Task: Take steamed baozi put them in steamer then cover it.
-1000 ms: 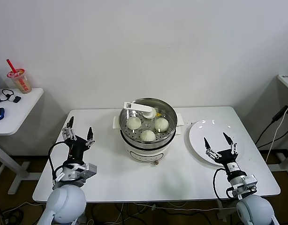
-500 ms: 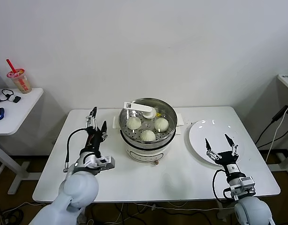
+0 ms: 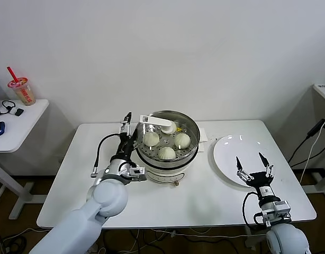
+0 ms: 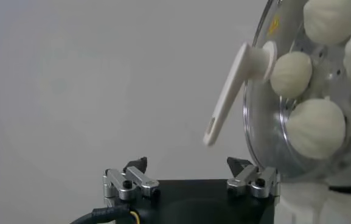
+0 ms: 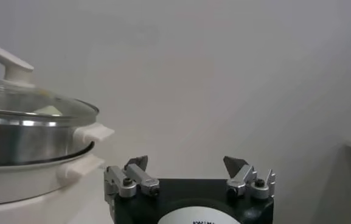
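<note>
White table (image 3: 205, 201) with an empty white plate (image 3: 231, 153); side table (image 3: 17, 124) bearing a red-strawed drink cup (image 3: 23, 91).

left end effector (image 3: 126, 127) raised, open, right end effector (image 3: 253, 162) open

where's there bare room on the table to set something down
Bare tabletop runs along the near edge, between the steamer and the plate, and in the far left corner. It is crowded left of the steamer, where the open left gripper sits; the open right gripper hovers over the plate.
</note>
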`<state>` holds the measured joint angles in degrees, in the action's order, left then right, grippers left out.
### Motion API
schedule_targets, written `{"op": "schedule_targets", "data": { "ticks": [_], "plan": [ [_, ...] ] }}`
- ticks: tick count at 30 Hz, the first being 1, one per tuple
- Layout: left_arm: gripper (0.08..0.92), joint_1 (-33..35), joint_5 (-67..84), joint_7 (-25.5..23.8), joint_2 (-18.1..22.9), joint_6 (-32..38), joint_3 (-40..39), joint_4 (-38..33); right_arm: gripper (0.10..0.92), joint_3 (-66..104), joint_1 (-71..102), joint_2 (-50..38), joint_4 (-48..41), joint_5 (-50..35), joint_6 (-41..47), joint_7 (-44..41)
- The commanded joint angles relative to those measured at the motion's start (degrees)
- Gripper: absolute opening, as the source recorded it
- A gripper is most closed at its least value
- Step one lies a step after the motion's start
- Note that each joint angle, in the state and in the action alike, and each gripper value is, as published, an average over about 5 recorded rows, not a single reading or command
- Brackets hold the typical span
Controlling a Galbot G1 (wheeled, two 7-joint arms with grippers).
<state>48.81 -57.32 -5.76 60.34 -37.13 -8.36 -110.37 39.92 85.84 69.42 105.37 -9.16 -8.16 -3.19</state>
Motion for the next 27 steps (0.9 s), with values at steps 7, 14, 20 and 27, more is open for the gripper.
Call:
{"op": "schedule_targets", "data": {
  "ticks": [7, 14, 20, 27],
  "plan": [
    [0.823, -10.96, 0.91, -0.63, 2.65, -0.93, -8.72, 10.19, 0.823, 1.5, 0.88, 0.33, -0.19, -0.54, -0.61, -0.35],
    [0.823, -13.0, 1.67, -0.42, 3.43, -0.75, -9.31, 12.89, 0.823, 2.08, 1.24, 0.39, -0.56, -0.7, -1.04, -0.46],
    [0.823, -14.7, 2.18, -0.42, 3.9, -0.64, -9.53, 14.13, 0.823, 2.18, 1.08, 0.35, -0.9, -0.71, -1.14, -0.5],
    [0.823, -14.97, 2.77, -0.51, 4.88, -0.35, -9.52, 15.51, 0.823, 2.08, 0.73, 0.43, -1.45, -0.68, -1.26, -0.56]
  ]
}}
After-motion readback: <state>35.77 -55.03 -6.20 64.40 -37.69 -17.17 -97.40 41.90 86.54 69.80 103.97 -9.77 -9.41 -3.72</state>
